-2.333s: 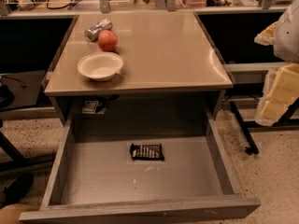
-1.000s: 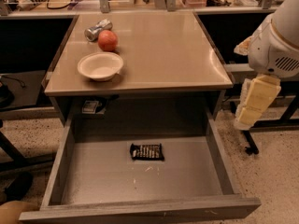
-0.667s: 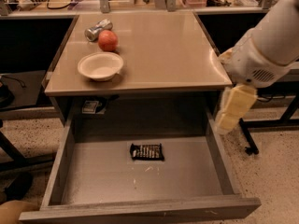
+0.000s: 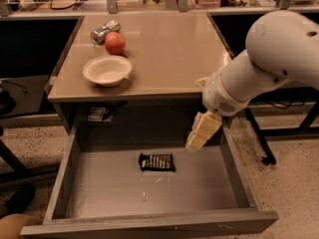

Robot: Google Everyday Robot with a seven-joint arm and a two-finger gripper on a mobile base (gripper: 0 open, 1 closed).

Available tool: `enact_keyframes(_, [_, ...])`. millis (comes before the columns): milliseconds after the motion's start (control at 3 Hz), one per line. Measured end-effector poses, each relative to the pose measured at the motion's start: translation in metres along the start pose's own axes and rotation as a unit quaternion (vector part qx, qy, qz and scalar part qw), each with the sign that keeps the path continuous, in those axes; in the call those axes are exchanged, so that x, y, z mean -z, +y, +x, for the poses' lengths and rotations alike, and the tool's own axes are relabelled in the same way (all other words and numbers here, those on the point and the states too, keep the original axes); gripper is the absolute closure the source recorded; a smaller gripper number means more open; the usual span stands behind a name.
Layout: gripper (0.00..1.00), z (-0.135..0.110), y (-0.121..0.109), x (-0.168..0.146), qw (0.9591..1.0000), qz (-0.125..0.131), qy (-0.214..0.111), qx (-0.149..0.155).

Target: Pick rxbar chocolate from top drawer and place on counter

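The tool (image 4: 197, 139) shows two pale fingers spread wide open, one pointing down and to the left, the other's tip showing at the wrist's upper left. Nothing can be seen in its hold, and it touches nothing. Behind it, the bulky white arm (image 4: 259, 63) runs off the right edge and covers the right front corner of the tabletop (image 4: 169, 54).

The arm has swung in from the right since a moment ago. The tool was out by the side wall of the top drawer (image 4: 109, 188) and now hangs lower, over the drawer's right rear part.

Just down and left of the tool, the rxbar chocolate (image 4: 157, 162) lies flat on the drawer floor, where it was before. Up and left of the tool on the tabletop sit a white bowl (image 4: 107, 70), a red apple (image 4: 115, 43) and a silver can (image 4: 104, 31) on its side. A small object under the tabletop edge, left of the tool, is hard to make out.
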State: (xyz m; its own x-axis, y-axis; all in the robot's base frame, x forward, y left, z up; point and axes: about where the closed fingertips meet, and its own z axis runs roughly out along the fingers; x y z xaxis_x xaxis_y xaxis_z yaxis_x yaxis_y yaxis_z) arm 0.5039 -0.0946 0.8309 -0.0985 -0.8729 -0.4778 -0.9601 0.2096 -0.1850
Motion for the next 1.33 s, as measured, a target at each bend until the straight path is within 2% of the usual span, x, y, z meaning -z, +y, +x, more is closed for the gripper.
enact_keyframes(667, [0.0, 0.022, 0.001, -0.075, 0.9986, -0.028, -0.024, -0.039])
enact_keyframes(1000, [0.0, 0.022, 0.001, -0.075, 0.9986, -0.028, -0.024, -0.039])
enact_keyframes(1333, [0.0, 0.023, 0.001, -0.1, 0.9983, -0.039, -0.028, -0.034])
